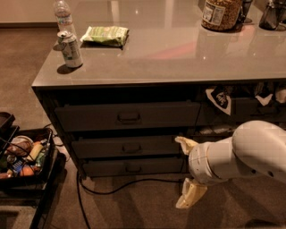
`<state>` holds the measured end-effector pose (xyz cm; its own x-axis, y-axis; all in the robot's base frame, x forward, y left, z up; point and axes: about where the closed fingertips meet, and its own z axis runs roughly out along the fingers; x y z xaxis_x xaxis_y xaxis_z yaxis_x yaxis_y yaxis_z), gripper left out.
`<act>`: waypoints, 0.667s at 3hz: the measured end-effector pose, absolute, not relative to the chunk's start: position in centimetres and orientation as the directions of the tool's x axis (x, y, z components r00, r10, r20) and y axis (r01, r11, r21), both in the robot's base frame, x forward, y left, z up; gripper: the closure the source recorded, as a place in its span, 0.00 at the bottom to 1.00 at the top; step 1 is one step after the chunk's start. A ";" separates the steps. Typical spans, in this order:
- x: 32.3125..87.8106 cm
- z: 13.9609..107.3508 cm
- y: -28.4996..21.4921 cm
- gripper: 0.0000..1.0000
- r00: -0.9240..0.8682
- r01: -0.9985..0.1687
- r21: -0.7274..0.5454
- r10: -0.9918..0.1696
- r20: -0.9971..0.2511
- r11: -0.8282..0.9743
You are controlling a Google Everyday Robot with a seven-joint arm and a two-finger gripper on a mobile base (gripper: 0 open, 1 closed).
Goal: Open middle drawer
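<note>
The middle drawer is the dark grey front between a taller drawer above and a slimmer one below. It looks shut, with its small loop handle at centre. My gripper is open, its cream fingers spread one above the other. It hangs low in front of the cabinet, to the right of the handle. The upper finger is by the right end of the middle drawer's front. The lower finger hangs over the floor. The gripper holds nothing.
On the counter top stand a soda can, a water bottle, a green snack bag and a jar. A black cable lies on the floor. A black bin of items stands at left. Drawers with packets are at right.
</note>
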<state>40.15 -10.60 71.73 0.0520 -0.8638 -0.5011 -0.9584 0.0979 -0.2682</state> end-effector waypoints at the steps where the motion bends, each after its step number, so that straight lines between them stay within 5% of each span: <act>1: 40.2 71.7 -10.6 0.00 0.053 -0.958 -0.269 -0.864 -0.501 0.097; 2: 41.5 71.1 -10.9 0.00 0.097 -0.949 -0.306 -0.848 -0.521 0.079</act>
